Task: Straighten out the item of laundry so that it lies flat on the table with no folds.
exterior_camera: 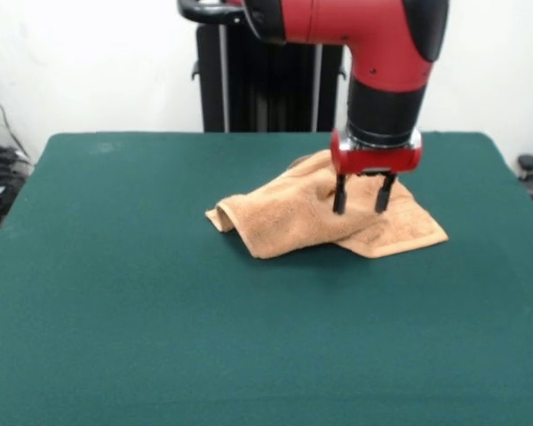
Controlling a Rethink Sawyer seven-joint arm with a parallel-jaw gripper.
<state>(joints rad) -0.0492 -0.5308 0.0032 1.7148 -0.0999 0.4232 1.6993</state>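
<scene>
**Towel lies rumpled and doubled over under the spread gripper**

The small orange-tan terry towel (315, 217) lies on the large dark green felt-covered table (160, 337), a little toward the far side and right of the table's middle. It is not flat. One layer is folded over another, so the upper sheet covers the left and middle parts while a lower corner sticks out flat at the towel's right, toward the camera. The left end is bunched into a small rolled lump. The heap's long axis runs across the view, from the lump at the left to the flat corner at the right, dipping slightly toward the camera on the right.

The red and black arm's gripper (362, 204) hangs straight down over the towel's right half, about midway between its near and far edges. Its two dark fingers (339, 193) stand apart with a clear gap, nothing between them, and their tips sit at or just above the cloth; contact cannot be judged.
</scene>
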